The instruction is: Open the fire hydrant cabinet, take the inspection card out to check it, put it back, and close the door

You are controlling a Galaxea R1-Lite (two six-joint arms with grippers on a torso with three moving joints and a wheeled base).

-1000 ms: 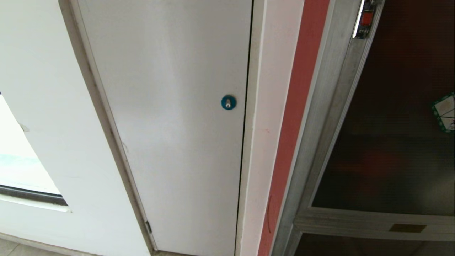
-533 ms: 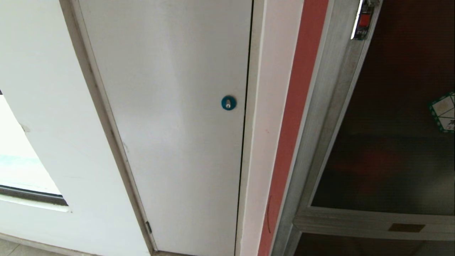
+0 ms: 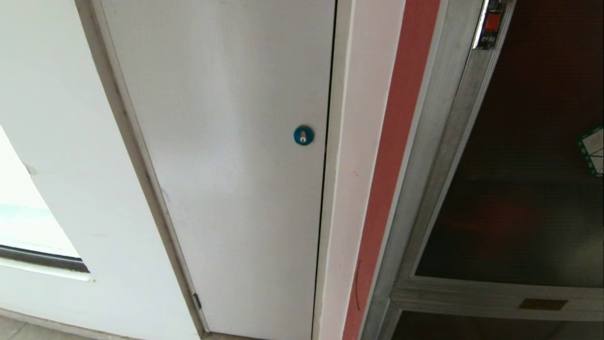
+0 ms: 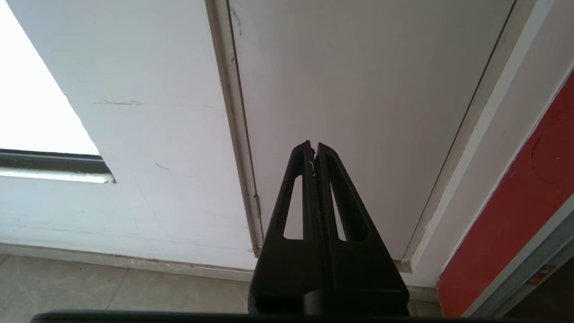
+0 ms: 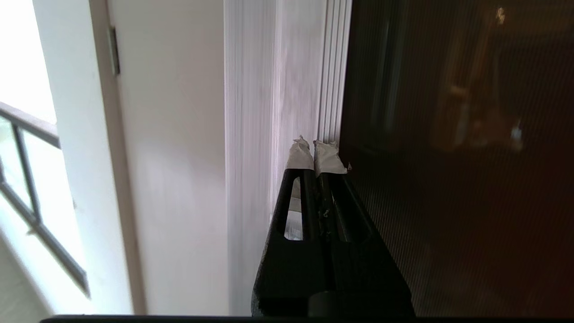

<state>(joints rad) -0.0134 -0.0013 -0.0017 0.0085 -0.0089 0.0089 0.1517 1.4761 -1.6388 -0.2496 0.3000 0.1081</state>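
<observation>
White wall and a plain white door (image 3: pixel 226 165) fill most of the view; the fire hydrant cabinet (image 3: pixel 439 141) sits just right of it, its door (image 3: pixel 533 156) shut. Right tool (image 5: pixel 315 150), clenched and empty, is near the frame; I'd aim for the red latch tab (image 3: pixel 492 22). Left tool (image 4: pixel 314 150) clenched, parked.

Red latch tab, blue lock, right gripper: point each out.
red latch tab (image 3: pixel 492 22), head view, on its red face.
blue lock (image 3: pixel 303 135), head view, on its round plate.
right gripper (image 5: pixel 315 148), right wrist view, between taped fingertips.
</observation>
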